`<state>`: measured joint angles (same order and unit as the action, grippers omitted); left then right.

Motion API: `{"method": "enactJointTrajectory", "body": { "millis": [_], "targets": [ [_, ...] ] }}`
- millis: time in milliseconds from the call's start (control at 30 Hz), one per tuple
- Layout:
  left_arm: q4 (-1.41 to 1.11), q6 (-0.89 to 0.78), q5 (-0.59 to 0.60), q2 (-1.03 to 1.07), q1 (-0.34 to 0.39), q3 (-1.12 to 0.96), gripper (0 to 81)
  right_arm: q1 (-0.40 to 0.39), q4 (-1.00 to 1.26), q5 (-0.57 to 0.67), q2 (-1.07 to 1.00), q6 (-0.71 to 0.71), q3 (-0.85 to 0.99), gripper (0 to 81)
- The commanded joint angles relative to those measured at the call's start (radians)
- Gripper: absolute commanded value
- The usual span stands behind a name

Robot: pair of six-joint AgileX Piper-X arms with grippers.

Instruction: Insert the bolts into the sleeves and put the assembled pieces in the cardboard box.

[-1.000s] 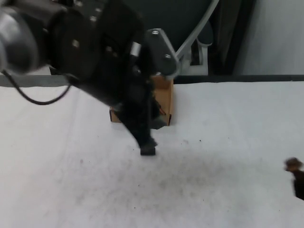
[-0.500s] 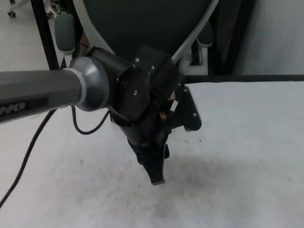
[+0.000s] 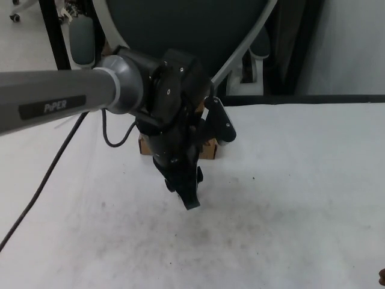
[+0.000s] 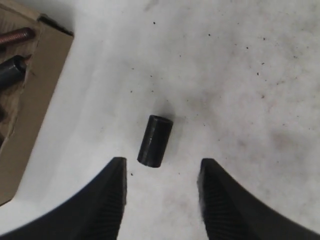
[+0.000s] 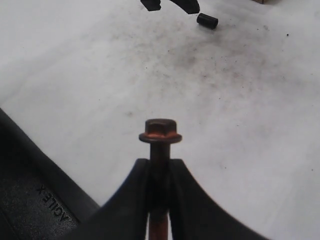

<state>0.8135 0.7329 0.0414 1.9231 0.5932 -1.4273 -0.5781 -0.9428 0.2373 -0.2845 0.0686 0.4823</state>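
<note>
Sleeve, a short black metal cylinder (image 4: 155, 141), lies on its side on the white cloth worktop (image 3: 289, 180), which is dark-speckled w/ a grey smudged patch around the sleeve. Behind the worktop: dark office chair w/ grey frame (image 3: 180, 30) and a pale wall at far right. Brown cardboard box (image 3: 207, 149) sits toward the back of the worktop, partly behind the left arm. In left wrist view its wall (image 4: 35, 100) is near the sleeve, not touching. Inside it are a copper-coloured threaded bolt end (image 4: 17, 35) and a dark cylinder end (image 4: 11, 70). Left fingers (image 4: 112, 195) are spread wide, one each side of the sleeve's nearer end. The sleeve sits btwn & just ahead of the tips, untouched, slightly tilted vs. the finger line. Right fingers (image 5: 140, 190), well apart from that spot, are clamped on the shank of a copper-coloured flanged hex-head bolt (image 5: 160, 134), head standing clear of the tips.
</note>
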Motion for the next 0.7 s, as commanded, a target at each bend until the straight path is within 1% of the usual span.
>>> {"method": "enactJointTrajectory", "body": {
  "millis": [0,67,133,667],
  "targets": [
    [0.013,-0.012,0.013,0.015,-0.005,-0.026,44.0,0.001,0.005,0.016,0.008,0.000,0.004,0.3],
    [0.013,-0.012,0.018,0.027,-0.005,-0.026,44.0,0.001,0.005,0.016,0.008,0.000,0.004,0.3],
    [0.013,-0.012,0.052,0.044,-0.005,-0.030,44.0,0.001,0.005,0.016,0.008,0.000,0.004,0.3],
    [-0.031,-0.011,0.058,0.148,-0.004,-0.035,43.8,0.001,0.005,0.016,0.008,0.000,0.004,0.3]
  ]
}}
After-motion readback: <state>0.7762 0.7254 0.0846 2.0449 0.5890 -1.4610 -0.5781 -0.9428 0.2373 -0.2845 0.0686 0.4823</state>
